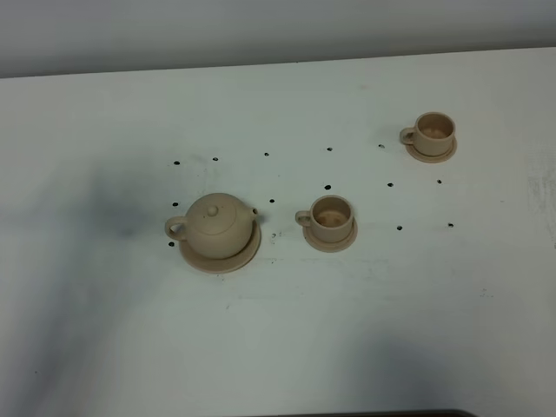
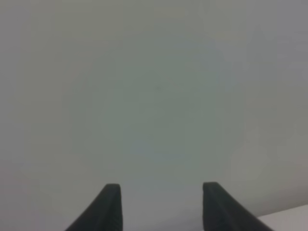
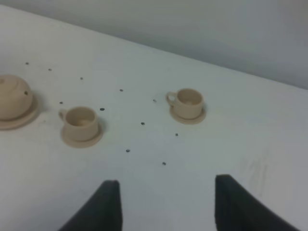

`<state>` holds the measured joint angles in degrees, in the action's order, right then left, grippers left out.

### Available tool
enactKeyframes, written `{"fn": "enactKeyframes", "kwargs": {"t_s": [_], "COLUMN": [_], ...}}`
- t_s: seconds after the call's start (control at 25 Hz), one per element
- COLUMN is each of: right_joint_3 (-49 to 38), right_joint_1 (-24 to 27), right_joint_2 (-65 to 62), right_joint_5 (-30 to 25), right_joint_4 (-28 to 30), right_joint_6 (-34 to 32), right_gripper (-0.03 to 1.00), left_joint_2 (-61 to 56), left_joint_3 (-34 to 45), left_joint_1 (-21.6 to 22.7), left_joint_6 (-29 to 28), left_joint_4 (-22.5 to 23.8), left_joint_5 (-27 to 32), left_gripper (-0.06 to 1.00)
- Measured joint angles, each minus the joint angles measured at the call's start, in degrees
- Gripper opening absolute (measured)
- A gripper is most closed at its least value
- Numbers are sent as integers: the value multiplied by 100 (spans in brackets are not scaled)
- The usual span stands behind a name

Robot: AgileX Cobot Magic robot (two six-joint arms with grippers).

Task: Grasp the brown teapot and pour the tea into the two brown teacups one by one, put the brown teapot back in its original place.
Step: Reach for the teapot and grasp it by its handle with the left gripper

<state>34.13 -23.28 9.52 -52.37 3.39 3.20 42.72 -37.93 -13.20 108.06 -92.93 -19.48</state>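
**While Both Grippers Hang Open, the Tea Set Sits Untouched on the White Table**

Where the high view starts, at its near edge, a thin dark strip (image 1: 417,413) borders the flat white table (image 1: 365,339). A soft grey shadow (image 1: 95,208) spreads over the table's left side. The right gripper (image 3: 167,182) has its two black fingers spread apart above bare tabletop, with nothing between them. The left gripper (image 2: 161,186) also has its black fingers spread and empty. It faces a blurred grey surface, with a sliver of white table at one corner of its view.

Farther in, left of centre, the squat, rounded beige-tan ceramic teapot (image 1: 215,224) stands upright on the wide, flat, round tan saucer (image 1: 234,262). Its knobbed lid is on, its loop handle points left and its short spout points right. Just to its right, but apart from it, is the nearer teacup (image 1: 331,217), a small beige-tan cup with its loop handle turned left. It rests on its own small round tan saucer (image 1: 334,245). It looks empty.

Small dark dots (image 1: 327,187) are scattered over the white surface around and beyond these pieces. Faint grey scuff marks (image 1: 543,187) show near the right edge.

Well apart, toward the far right, the farther teacup (image 1: 433,132) matches the first, handle also to the left, on a matching little saucer (image 1: 432,157). Behind it the table ends in a straight edge against a plain grey wall (image 1: 261,26).
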Motion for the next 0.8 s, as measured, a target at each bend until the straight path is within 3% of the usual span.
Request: {"fn": "enactKeyframes", "kwargs": {"t_s": [0.44,0.8], "right_joint_3": [-416,-466], "right_joint_1": [0,0], "right_joint_2": [-978,-990], "right_joint_5": [-923,-1162], "right_joint_4": [-460,-624], "right_joint_6": [10,-96], "right_gripper": [42,42], "left_joint_2": [231,834], "left_joint_3": [5,11], "left_joint_1": [0,-17], "left_joint_6": [26,-82], "left_joint_4": [-97,-107], "left_joint_5": [495,1035], "left_gripper": [41,41]}}
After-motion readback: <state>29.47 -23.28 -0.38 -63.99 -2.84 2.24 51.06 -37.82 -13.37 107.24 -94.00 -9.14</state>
